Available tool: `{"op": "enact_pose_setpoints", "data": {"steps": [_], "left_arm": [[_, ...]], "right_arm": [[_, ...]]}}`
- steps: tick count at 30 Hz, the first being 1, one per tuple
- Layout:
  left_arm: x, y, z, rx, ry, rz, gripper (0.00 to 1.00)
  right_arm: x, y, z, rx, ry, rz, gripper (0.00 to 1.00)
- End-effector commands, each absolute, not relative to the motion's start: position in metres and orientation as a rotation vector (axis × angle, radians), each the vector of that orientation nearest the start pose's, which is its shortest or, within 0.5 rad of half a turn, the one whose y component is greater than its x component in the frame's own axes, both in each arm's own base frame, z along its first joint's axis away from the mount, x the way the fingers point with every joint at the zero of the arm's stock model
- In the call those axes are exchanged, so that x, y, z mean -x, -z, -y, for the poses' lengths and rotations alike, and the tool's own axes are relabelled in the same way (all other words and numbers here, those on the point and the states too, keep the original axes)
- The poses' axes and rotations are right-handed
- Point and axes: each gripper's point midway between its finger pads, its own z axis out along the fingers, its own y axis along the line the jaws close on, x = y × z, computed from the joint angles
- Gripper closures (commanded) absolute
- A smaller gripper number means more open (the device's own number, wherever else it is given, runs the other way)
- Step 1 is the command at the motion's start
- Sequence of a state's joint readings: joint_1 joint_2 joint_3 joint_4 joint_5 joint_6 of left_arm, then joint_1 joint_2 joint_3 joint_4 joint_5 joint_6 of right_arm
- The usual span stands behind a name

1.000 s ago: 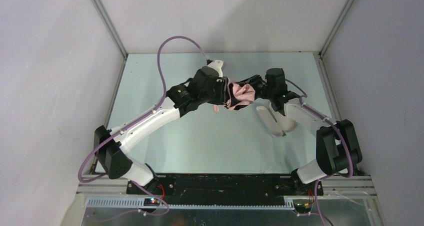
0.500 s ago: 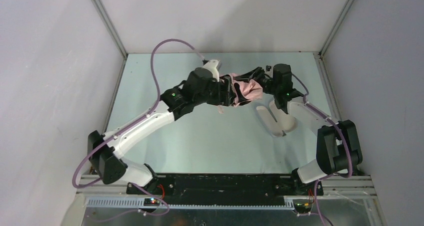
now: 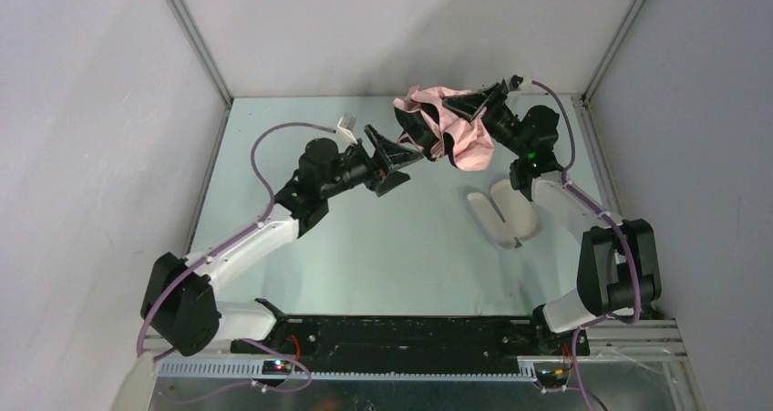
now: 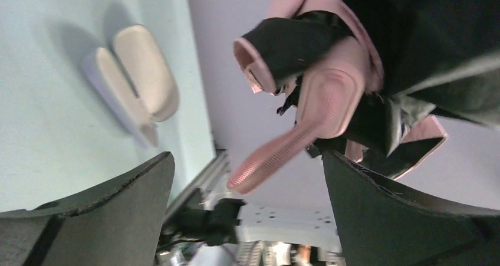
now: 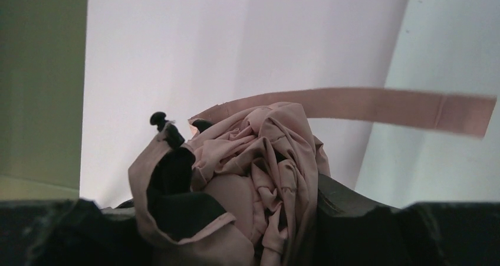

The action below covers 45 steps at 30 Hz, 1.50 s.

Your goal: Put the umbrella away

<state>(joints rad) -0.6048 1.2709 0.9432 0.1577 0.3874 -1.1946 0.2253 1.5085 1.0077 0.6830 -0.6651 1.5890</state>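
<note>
While our left hand [image 3: 401,154] hangs over the desk [image 3: 365,247] with its fingers spread wide, we see the umbrella [image 3: 460,133] just to its right, bunched up and lifted off the surface. Our right hand [image 3: 481,108] pinches the crumpled pink fabric, and a pale case [image 3: 503,212] lies on the desk below.

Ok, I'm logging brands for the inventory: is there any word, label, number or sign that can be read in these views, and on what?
None can be read.
The umbrella shows only plain pink and black fabric.
Its strap is textured but bears no letters.
The pale case is blank.
Any print on the base rail is too small to tell.
</note>
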Motion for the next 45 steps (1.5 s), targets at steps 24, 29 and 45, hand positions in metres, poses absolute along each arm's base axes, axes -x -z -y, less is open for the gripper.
{"op": "enact_pose_setpoints", "data": {"steps": [24,29,45], "left_arm": [[-0.297,-0.366,0.348,0.251,1.929,-1.78,0.58],[-0.303,-0.346,0.344,0.201,1.747,-1.884,0.99],[-0.31,-0.31,0.325,-0.356,0.721,-1.959,1.0]], "right_arm": [[-0.322,-0.404,-0.26,-0.139,-2.008,-1.549,1.0],[-0.316,-0.389,-0.265,-0.191,-2.013,-1.65,0.8],[-0.318,-0.349,-0.278,-0.65,-2.128,-1.952,0.06]]}}
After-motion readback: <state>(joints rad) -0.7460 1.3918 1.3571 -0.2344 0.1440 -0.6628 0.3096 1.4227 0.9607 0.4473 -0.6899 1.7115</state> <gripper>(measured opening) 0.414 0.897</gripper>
